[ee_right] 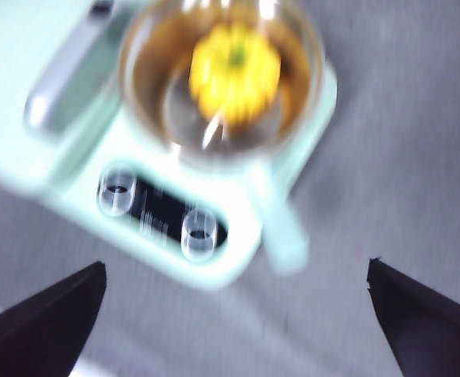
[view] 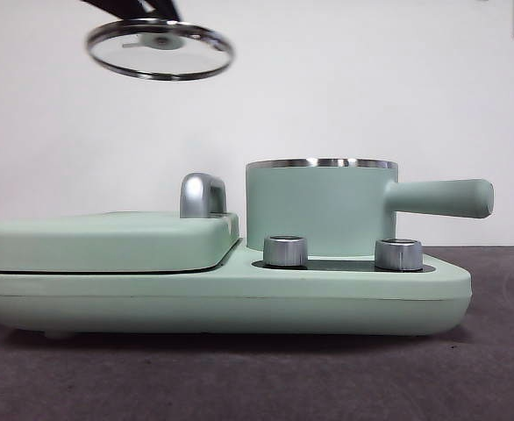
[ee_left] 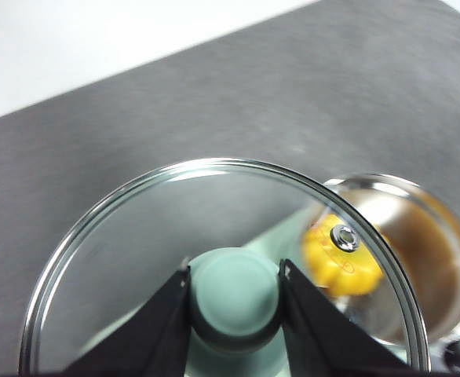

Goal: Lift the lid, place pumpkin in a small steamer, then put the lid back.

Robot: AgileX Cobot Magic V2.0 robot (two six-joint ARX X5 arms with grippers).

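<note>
Two steps look done: the pumpkin [ee_right: 235, 72] sits inside the small steamer [view: 320, 207], and the lid [view: 160, 49] is off, held high and off to one side of the pot by the left gripper [ee_left: 235, 289], fingers clamped on its knob. Only re-lidding remains. Right gripper [ee_right: 236, 314] hovers above the worktop [view: 467, 368], fingers wide.

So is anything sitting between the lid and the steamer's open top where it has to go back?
Nothing visible. The left gripper holds the lid by its knob, high and off to one side of the small steamer. The pumpkin lies down inside it, not showing above the rim.
</note>
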